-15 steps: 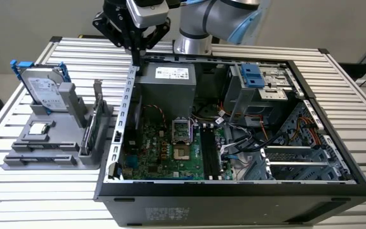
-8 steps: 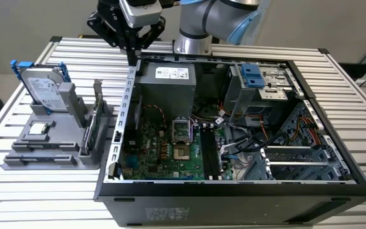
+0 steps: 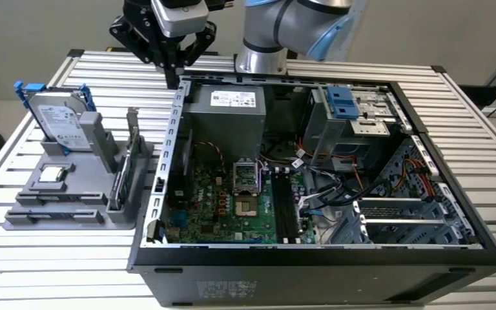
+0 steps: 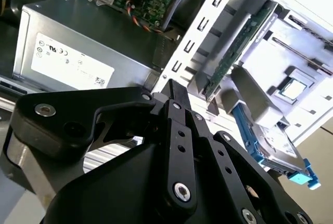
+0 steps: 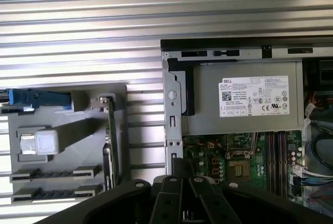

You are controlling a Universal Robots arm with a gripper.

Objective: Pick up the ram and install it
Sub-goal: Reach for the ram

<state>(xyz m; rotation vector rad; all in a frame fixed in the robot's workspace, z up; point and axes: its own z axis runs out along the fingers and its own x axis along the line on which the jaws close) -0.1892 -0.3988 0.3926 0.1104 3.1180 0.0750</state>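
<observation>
Nearest in the exterior view, the open computer case [image 3: 317,258] sits on the slatted desk [image 3: 472,116]. At its 9 o'clock, the ram [image 3: 59,212] stands edgewise in the gray holder [image 3: 24,225]. Farther off, toward 11 o'clock, the jaws [image 3: 172,72] hang pinched together, gripping nothing, above the case's far corner.

Robotics lab or workshop, slatted aluminium bench [image 3: 101,70], opened computer case [image 3: 317,278], grey parts fixture [image 3: 24,219], robot arm [image 3: 291,26]
</observation>
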